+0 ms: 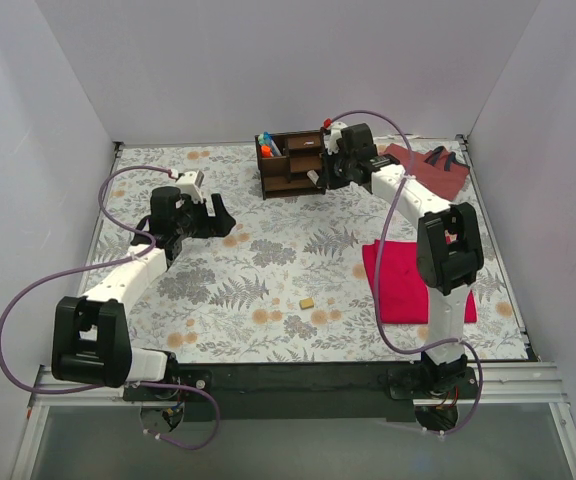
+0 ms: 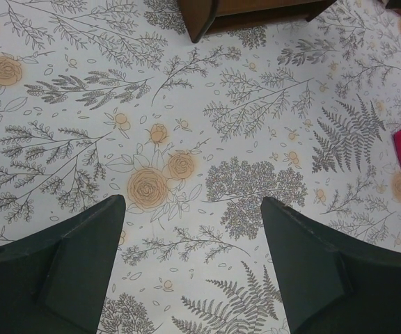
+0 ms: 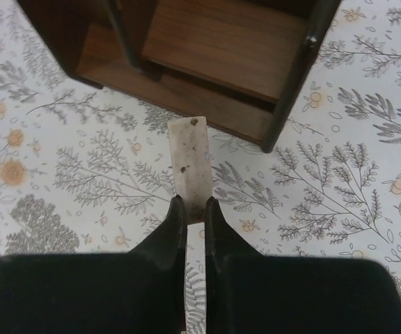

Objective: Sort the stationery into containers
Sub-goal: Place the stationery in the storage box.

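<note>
1. A flat pale whitish strip (image 3: 190, 156), flecked with dark specks, is pinched at its near end between the narrowly set fingers of the right gripper (image 3: 190, 207).
2. Its far end is pointed at the near edge of the dark brown wooden desk organiser (image 3: 214, 49), at the far middle of the table.
3. Pens with blue and orange tips (image 1: 267, 146) are stood in the organiser's left compartment.
4. A tiny tan eraser (image 1: 307, 302) is seen on the floral-printed tablecloth (image 1: 268, 270), well apart from both arms.
5. The left gripper (image 2: 192, 209) is spread wide above the print.
6. A flat red cloth (image 1: 403, 285) is laid near right.
</note>
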Controlling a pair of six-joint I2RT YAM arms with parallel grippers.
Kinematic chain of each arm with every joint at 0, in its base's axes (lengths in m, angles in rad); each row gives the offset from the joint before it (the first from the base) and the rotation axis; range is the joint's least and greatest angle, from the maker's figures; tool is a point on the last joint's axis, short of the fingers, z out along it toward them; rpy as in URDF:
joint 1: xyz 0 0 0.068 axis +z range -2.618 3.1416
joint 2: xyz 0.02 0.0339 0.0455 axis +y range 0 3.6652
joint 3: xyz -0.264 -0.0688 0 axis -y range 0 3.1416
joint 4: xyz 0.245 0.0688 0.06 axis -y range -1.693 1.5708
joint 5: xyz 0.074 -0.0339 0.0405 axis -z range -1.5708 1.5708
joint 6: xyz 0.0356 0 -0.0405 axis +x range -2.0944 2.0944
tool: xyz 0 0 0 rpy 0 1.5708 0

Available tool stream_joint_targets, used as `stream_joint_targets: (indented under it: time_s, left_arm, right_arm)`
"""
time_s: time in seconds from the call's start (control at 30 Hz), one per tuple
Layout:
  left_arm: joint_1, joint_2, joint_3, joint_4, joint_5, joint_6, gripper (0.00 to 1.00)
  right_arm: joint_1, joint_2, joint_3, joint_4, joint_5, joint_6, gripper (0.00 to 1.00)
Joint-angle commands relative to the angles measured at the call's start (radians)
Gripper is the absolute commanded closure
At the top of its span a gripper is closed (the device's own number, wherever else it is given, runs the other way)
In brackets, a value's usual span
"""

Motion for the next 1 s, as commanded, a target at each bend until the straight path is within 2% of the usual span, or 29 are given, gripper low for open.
stream_joint_targets:
  time_s: [0.0,0.27,0.97]
  left_arm:
    - [0.007,-0.068,-0.01,0.008,-0.018,0.001,0.21]
    - [0.015,-0.071,-0.019,0.009,-0.026,0.021,0.21]
    - [0.02,-0.065,-0.027,-0.011,-0.02,0.014,0.21]
  right_arm:
    - [-0.001,0.056,0.088,-0.006,0.135,0.135,0.99]
    - [-0.001,0.097,0.13,-0.046,0.262,0.208,0.99]
    - [0.022,0.227,0.244,-0.044,0.304,0.283,0.99]
